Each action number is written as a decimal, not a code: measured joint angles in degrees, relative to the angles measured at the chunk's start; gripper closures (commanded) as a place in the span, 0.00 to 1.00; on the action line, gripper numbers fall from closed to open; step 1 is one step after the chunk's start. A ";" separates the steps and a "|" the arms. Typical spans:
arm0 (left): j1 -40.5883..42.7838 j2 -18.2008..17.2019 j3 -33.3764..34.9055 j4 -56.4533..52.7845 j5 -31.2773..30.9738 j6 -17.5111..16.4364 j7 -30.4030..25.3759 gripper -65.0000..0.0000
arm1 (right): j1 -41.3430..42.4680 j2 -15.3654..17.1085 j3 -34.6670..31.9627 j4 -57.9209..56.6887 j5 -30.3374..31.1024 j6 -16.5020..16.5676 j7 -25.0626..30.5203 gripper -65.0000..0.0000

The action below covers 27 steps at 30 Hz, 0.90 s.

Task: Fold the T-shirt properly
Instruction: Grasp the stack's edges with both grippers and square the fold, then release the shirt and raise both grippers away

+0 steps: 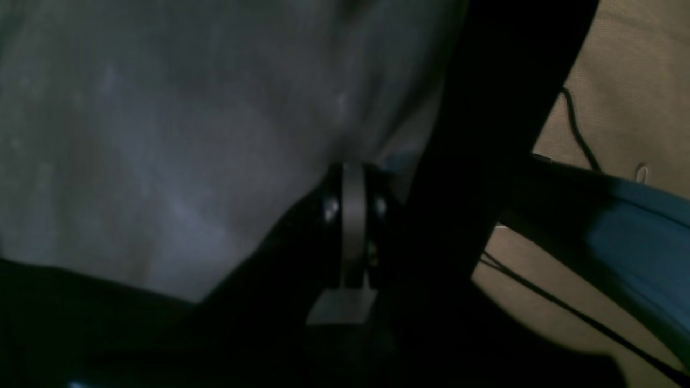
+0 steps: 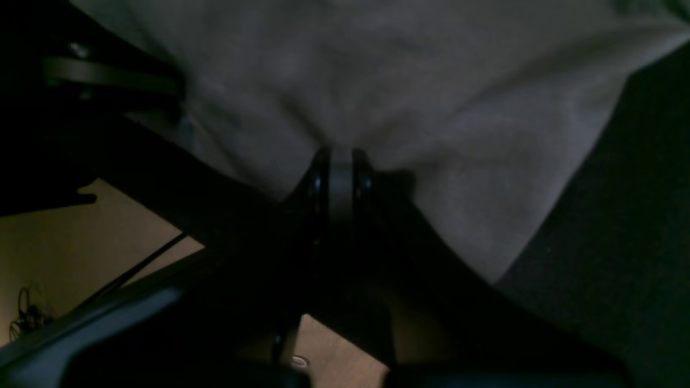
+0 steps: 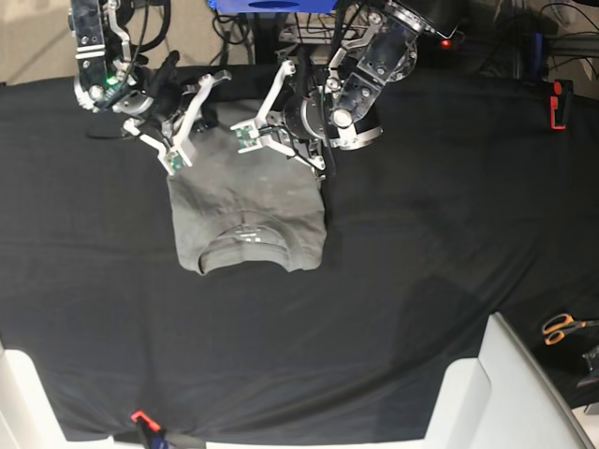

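I've got the plain medium-grey cotton T-shirt (image 3: 248, 206) lying on the black cloth-covered surface (image 3: 421, 281), upper-left of centre in the base view, collar end toward me w/ the ribbed round neck and pale label showing near the front edge. Sleeves look tucked in already, so it reads as a rough rectangle; my judgement is we're mid-fold, w/ the far hem end being worked.

Right gripper (image 2: 340, 161) is at the far-left corner of the shirt in the base view. Wrist cam shows its jaws narrow, pressed together w/ grey fabric bunched right at the tips, so I read it as pinching cloth. Left gripper (image 1: 353, 178) is at the far-right corner; same picture on its wrist cam: jaws close together, cloth gathered at the tips and draping away to the left. Both wrist views are dark and blurry, so I can't tell how deep the bite is.

Handling: light, soft, limp, no stiffness, so it'll sag and crease between the two grips unless both arms keep it taut. Slightly wrinkled already. Cotton on cloth should drag, not slide. Best hold, I'd say, is at the two hem corners, through all layers, not one ply.
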 measured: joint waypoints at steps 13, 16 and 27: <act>2.14 -0.26 -0.57 10.64 1.22 0.00 1.51 1.00 | 7.69 0.22 1.40 12.79 -0.59 -0.50 -9.94 1.00; 1.49 1.07 0.07 6.86 1.11 1.31 1.53 1.00 | 12.46 0.07 1.33 8.13 -0.31 -0.35 -10.40 1.00; 1.09 0.98 -0.09 0.66 0.87 1.51 0.66 1.00 | 22.01 -0.52 1.31 -6.34 -0.39 2.32 -9.64 1.00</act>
